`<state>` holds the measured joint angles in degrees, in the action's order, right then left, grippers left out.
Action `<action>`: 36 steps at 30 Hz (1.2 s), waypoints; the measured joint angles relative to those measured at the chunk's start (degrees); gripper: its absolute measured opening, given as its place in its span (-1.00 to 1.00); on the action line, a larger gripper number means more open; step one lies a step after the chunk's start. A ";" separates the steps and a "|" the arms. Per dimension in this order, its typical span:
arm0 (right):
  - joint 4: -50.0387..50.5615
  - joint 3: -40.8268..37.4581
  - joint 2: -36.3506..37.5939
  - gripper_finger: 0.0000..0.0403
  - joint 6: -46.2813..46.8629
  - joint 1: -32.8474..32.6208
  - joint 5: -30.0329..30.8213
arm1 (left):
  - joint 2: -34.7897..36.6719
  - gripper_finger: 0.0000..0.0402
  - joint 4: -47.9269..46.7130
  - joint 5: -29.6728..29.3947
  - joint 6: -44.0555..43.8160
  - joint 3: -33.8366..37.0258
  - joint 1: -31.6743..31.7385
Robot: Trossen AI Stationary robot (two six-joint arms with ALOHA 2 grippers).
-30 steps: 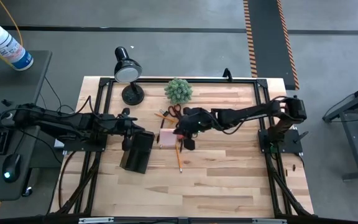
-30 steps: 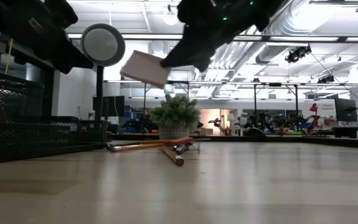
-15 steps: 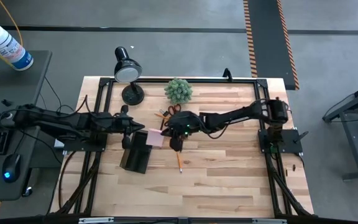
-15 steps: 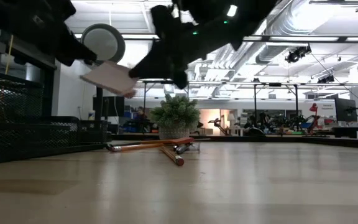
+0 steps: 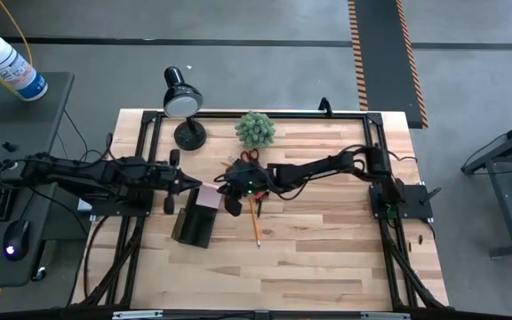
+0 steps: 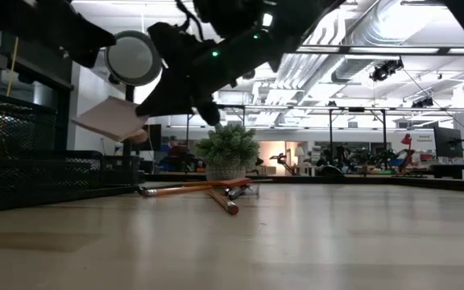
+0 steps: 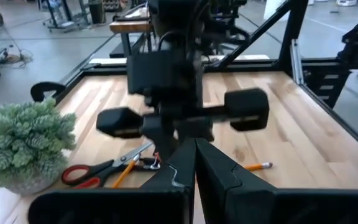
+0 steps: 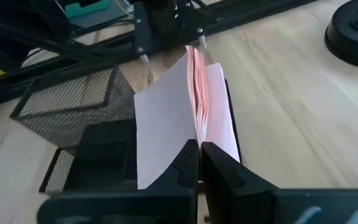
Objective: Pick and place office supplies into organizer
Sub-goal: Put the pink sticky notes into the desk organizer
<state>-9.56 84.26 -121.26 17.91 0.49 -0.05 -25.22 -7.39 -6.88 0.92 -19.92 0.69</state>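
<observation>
My right gripper point(image 5: 226, 192) reaches in from the table's right and is shut on the pale pink sticky-note pad point(image 5: 209, 195), which hangs over the far end of the black mesh organizer point(image 5: 196, 219). In the low view the pad point(image 6: 111, 119) tilts in the air below the right gripper point(image 6: 145, 114). The right wrist view shows the pad point(image 8: 166, 124) edge-on above the organizer's compartments point(image 8: 86, 109). My left gripper point(image 5: 178, 183) waits shut just left of the pad, above the organizer's far end. Red-handled scissors point(image 5: 244, 159) and pencils point(image 5: 256, 220) lie on the table. My right gripper pinches the pad between its two fingers at one edge point(image 8: 195, 132), coming nearly level from the table's right. The pad is lifted clear and tilted, its free end lower and toward the organizer. Its sheets fan apart a little beyond the fingers.
A black desk lamp point(image 5: 183, 102) and a green spiky plant point(image 5: 255, 130) stand near the far edge. Pens and a marker lie by the scissors point(image 7: 98, 171). The table's near half point(image 5: 309, 267) shows bare wood.
My right gripper has carried the pad toward the table's left, from above the pencils to above the organizer's far end. The pad has sunk lower and tipped flatter, its free end now pointing down toward the organizer. My left gripper has drawn back slightly to the left.
</observation>
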 joint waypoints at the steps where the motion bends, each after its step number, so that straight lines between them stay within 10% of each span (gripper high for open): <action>1: 0.50 0.86 -0.65 -1.00 -0.01 0.08 0.05 | 0.25 -1.00 0.03 0.00 0.17 0.00 0.00; 36: 9.76 11.12 -7.34 -1.00 -0.35 -1.35 1.86 | 0.64 -1.00 -0.49 0.00 0.36 0.00 0.04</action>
<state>0.20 95.37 -128.60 17.56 -0.86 1.81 -24.58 -7.88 -6.87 1.28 -19.92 0.73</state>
